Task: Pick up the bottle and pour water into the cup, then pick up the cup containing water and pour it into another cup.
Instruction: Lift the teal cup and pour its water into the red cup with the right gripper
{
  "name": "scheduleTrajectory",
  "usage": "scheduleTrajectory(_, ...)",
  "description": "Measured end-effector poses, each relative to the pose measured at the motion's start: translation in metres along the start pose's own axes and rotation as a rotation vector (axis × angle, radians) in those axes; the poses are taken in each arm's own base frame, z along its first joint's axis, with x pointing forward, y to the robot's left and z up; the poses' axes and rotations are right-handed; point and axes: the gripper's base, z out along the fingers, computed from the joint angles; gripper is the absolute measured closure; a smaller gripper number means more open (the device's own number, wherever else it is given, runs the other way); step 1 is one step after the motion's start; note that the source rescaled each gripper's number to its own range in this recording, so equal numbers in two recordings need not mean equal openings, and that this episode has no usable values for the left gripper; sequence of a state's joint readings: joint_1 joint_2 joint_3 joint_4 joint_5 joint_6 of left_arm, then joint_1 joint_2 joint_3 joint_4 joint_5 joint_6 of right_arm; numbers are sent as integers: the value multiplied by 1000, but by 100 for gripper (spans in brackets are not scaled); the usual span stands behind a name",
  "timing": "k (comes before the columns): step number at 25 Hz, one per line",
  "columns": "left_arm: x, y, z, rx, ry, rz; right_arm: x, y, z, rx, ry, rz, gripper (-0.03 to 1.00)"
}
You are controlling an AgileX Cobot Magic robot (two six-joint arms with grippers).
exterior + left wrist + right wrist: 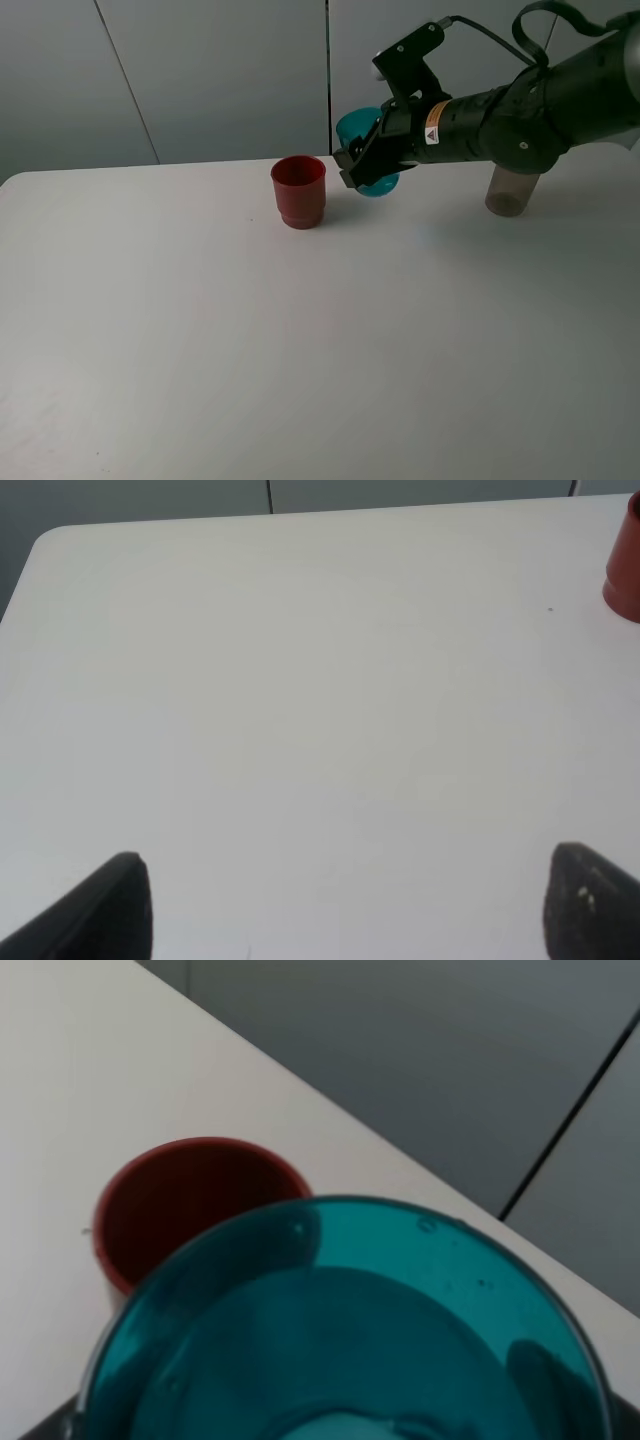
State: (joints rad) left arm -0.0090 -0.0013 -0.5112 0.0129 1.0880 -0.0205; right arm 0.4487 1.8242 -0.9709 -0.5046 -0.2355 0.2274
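My right gripper [366, 160] is shut on the translucent teal cup [357, 127], holding it off the table and tilted, just right of the red cup [298, 190]. The right wrist view is filled by the teal cup's mouth [340, 1330], with the red cup's open top [190, 1200] beyond it. The red cup stands upright on the white table [300, 350]. Behind my right arm at the far right stands the grey-brown bottle [510, 192], its upper part hidden. My left gripper [345, 905] is open over bare table, with the red cup's edge [625, 570] far off.
Grey wall panels [200, 70] rise behind the table's far edge. The table's rounded back-left corner [45, 540] shows in the left wrist view. My left arm does not appear in the exterior view.
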Motion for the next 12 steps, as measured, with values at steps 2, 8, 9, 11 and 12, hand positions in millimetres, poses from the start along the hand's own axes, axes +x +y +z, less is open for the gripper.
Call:
scheduleTrajectory(2, 0, 0, 0, 0, 0, 0, -6, -6, 0, 20, 3, -2, 85)
scheduleTrajectory(8, 0, 0, 0, 0, 0, 0, -28, -18, 3, 66, 2, -23, 85)
scheduleTrajectory(9, 0, 0, 0, 0, 0, 0, -31, -19, 4, 70, -1, -23, 85)
scheduleTrajectory(11, 0, 0, 0, 0, 0, 0, -36, -21, 7, 75, -12, -25, 85)
scheduleTrajectory(12, 0, 0, 0, 0, 0, 0, -37, -22, 9, 76, -15, -27, 85)
